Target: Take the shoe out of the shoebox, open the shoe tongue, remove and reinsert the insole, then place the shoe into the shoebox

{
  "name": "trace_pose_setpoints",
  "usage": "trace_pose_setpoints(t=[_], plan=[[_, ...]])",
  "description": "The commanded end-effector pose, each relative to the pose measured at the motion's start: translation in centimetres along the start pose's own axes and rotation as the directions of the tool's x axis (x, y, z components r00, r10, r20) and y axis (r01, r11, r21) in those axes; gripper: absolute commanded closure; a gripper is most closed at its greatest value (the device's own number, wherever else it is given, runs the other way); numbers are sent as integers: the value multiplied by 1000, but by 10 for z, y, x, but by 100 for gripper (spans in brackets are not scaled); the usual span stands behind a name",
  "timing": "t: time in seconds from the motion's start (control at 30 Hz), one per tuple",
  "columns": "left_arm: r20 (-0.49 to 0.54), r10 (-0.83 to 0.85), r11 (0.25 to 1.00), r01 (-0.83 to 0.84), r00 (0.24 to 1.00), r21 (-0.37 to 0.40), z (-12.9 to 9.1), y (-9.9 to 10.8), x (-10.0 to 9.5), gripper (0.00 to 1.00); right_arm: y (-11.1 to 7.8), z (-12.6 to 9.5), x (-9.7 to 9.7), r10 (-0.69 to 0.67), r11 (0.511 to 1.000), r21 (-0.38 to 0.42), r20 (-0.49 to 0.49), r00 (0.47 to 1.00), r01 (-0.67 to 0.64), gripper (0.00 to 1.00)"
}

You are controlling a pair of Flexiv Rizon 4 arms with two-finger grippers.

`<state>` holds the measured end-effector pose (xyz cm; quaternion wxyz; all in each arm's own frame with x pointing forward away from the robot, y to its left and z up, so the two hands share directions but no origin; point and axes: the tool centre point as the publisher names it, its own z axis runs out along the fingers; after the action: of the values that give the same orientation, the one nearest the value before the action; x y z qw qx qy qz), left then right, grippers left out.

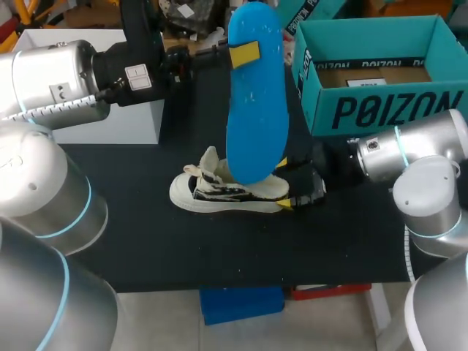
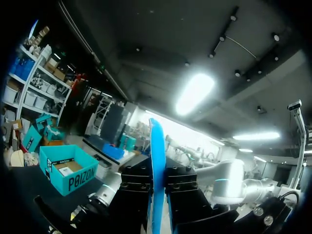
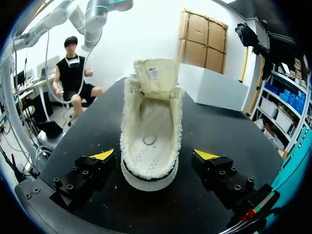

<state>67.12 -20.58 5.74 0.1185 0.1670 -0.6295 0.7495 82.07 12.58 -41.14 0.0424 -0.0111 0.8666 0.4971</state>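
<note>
1. Two grippers are in view. The left gripper (image 1: 248, 54) is held high over the far middle of the table (image 1: 146, 241), and the right gripper (image 1: 285, 184) sits low at the shoe's heel.
2. The blue insole (image 1: 254, 102) is clamped between the left gripper's fingers and held upright, well above the table. In the left wrist view it is seen edge-on (image 2: 157, 146), with a finger of that gripper (image 2: 157, 187) pressed against each flat face.
3. In the head view, the insole's lower end overlaps the shoe's opening. Whether it touches the shoe cannot be told from there.
4. The shoe (image 1: 230, 191), cream and black, is set on its sole near the middle of the table, outside the box, with its toe to the left and its heel to the right.
5. The tongue (image 3: 155, 75) is folded up and forward, and the shoe (image 3: 148, 141) is laid open to show a pale inner footbed.
6. The right gripper's (image 3: 154, 156) fingers are spread wide, one on each side of the heel, and a gap is seen on both sides.
7. The teal shoebox (image 1: 380, 110) stands open at the far right of the table, well apart from the shoe, and is also seen in the left wrist view (image 2: 68, 170).
8. A white box (image 1: 110, 121) stands at the far left.
</note>
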Motion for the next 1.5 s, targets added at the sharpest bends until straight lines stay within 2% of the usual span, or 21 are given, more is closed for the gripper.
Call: trace_pose_setpoints(t=[0.03,0.23,0.27,0.37,0.47,0.6,0.73,1.03,1.33,1.5], plan=[[2,1,1000,-1,1000,1,0,0,0,100,1,-1,1,2,1000,29,14,1000,-2,0],[2,1,1000,-1,1000,1,0,0,0,100,11,-14,-3,-8,972,234,45,999,-3,0],[2,1,1000,-1,1000,1,0,0,0,100,13,-16,-4,-8,957,290,42,999,-4,0],[2,1,1000,-1,1000,1,0,0,0,100,23,-21,-8,-33,920,392,50,998,10,0],[2,1,1000,-1,1000,1,0,0,0,100,33,-25,-13,-43,860,510,47,998,13,0],[2,1,1000,-1,1000,1,0,0,0,100,42,-22,-19,-44,750,661,1,999,33,0],[2,1,1000,-1,1000,1,0,0,0,100,51,-9,-21,-37,652,757,-24,999,42,0],[2,1,1000,-1,1000,1,0,0,0,100,65,21,-28,-48,472,877,-77,996,90,0],[2,1,1000,-1,1000,1,0,0,0,100,66,42,-33,-29,421,901,-103,994,105,0],[2,1,1000,-1,1000,1,0,0,0,100,64,50,-35,-16,428,899,-99,995,97,0]])
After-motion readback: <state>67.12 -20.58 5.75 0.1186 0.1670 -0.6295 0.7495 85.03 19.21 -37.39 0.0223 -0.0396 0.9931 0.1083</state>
